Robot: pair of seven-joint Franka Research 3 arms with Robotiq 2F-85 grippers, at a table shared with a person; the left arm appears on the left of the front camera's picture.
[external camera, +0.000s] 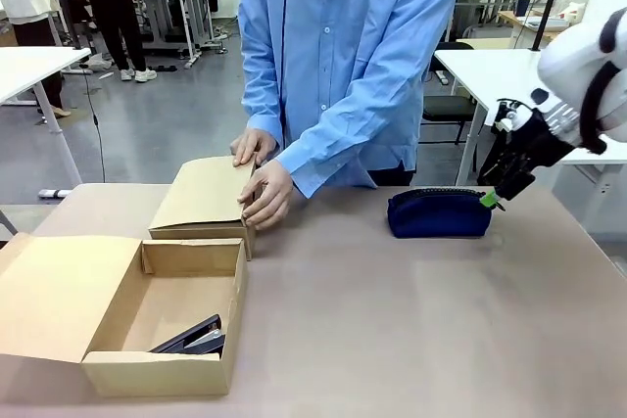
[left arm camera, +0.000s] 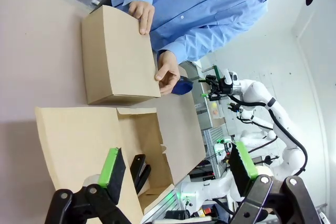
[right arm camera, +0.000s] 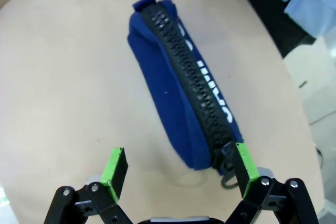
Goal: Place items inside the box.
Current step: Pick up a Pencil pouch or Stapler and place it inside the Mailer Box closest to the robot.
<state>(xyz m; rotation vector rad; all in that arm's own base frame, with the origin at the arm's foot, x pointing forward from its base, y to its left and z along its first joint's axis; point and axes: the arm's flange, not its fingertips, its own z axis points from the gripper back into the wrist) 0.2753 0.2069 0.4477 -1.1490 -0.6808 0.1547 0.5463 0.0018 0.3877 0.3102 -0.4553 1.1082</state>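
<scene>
— Where is the navy pouch [external camera: 439, 213] now?

— Lying on the table [external camera: 392, 320], on the robot's right side, zip up and closed. It is well apart from the open cardboard box [external camera: 162, 375] at the left front corner.

— And the right gripper [external camera: 495, 193]?

— Right at the pouch's outer end, tilted down toward it. In its own wrist view the right gripper [right arm camera: 180, 162] has its fingers spread wide. The near end of the pouch [right arm camera: 178, 87] sits between them, closer to one pad, by the zip pull. It pinches nothing, and whether that pad touches the fabric I cannot tell.

— What is in the open box?

— A black stapler [external camera: 191, 338], lying against the front wall (the lid is folded out flat to the left).

— The left gripper [left arm camera: 177, 161]?

— Its wrist view shows it spread too, and empty. It hangs short of the open box, with the stapler [left arm camera: 139, 169] ahead of it.

— And the person?

— Standing at the far side, with both hands on a second, closed cardboard box [external camera: 201, 198] just behind the open one. One hand [external camera: 266, 193] is at its right edge and the other hand [external camera: 253, 147] at its far corner
</scene>
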